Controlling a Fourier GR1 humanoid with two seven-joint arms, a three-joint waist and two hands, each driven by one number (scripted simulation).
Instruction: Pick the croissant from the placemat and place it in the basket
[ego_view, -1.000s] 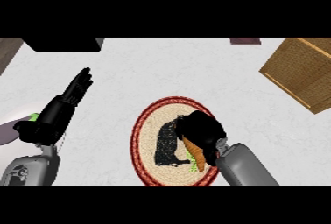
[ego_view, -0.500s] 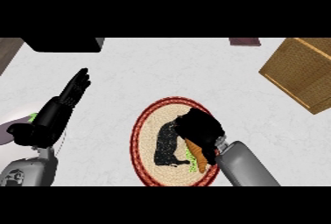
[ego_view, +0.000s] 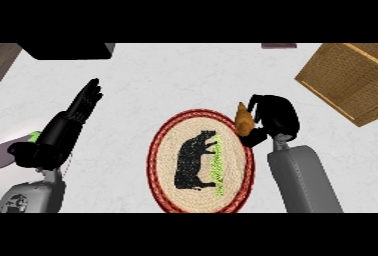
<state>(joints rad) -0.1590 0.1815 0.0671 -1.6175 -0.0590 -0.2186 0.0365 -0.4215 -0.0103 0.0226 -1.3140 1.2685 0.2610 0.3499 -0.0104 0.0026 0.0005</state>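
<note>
- Brown croissant (ego_view: 242, 117) sits in the right hand (ego_view: 276, 118), with the dark fingers (ego_view: 253, 137) curled around it from the right side.
- It shows over the upper right rim of the placemat (ego_view: 159, 146), standing on end with one pointed tip up.
- Woven and round, the placemat has a red border and lies on the white desk (ego_view: 170, 80); a black animal figure (ego_view: 193, 161) with a green strip (ego_view: 216, 160) beside it fills its middle.
- Wicker basket (ego_view: 344, 79) stands at the upper right, well apart from the croissant and the hand.
- Left hand (ego_view: 65, 131) rests at the left side, fingers straight and pointing up, holding nothing.
- Dark box (ego_view: 66, 50) lies at the upper left edge.
</note>
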